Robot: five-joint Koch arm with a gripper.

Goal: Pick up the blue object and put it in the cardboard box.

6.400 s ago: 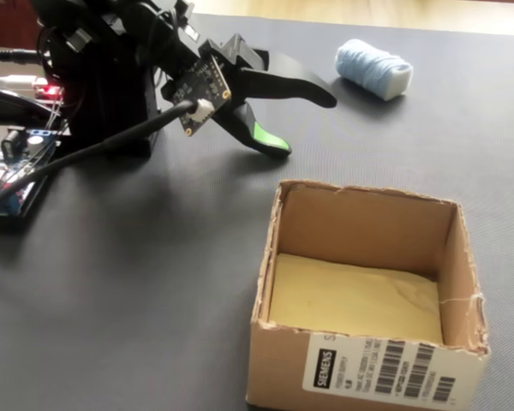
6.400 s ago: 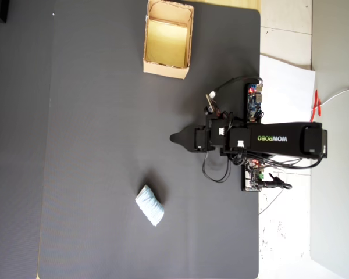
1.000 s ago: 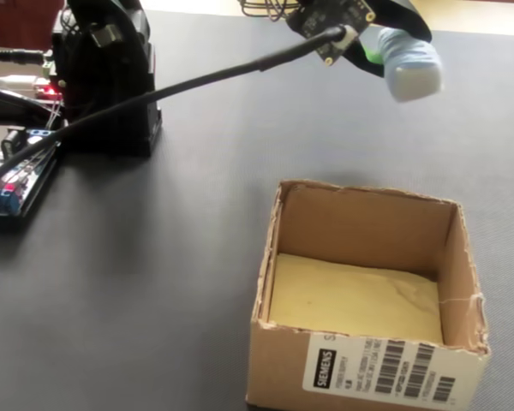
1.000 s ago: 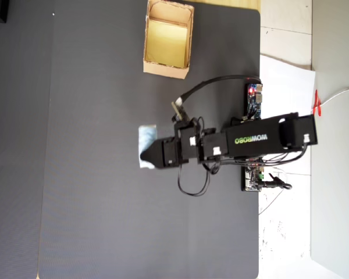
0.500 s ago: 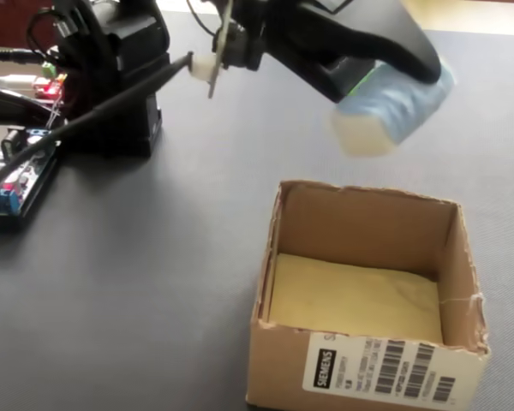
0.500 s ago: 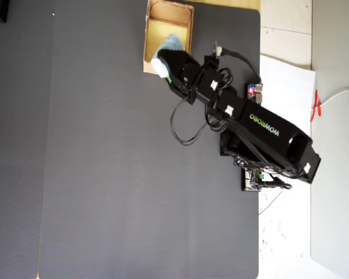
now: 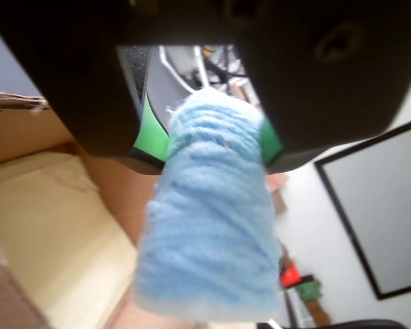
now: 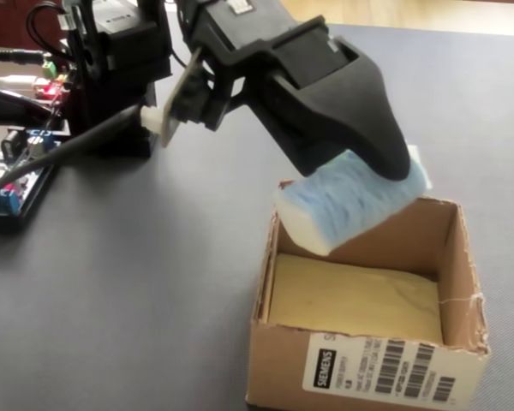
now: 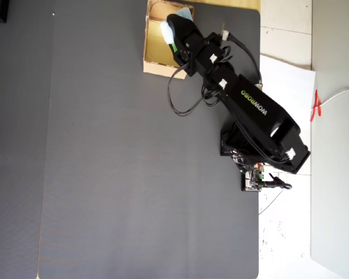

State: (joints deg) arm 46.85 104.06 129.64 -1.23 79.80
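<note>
Fixed view: my gripper (image 8: 385, 175) was clamped on the blue object (image 8: 351, 201), held above the cardboard box's (image 8: 360, 372) opening. Risk: released there, it could catch the rim and tumble outside.

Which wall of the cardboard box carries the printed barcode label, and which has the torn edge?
In the fixed view, the cardboard box's front wall, nearest the camera, carries the white barcode label. The right wall's top edge is torn.
</note>
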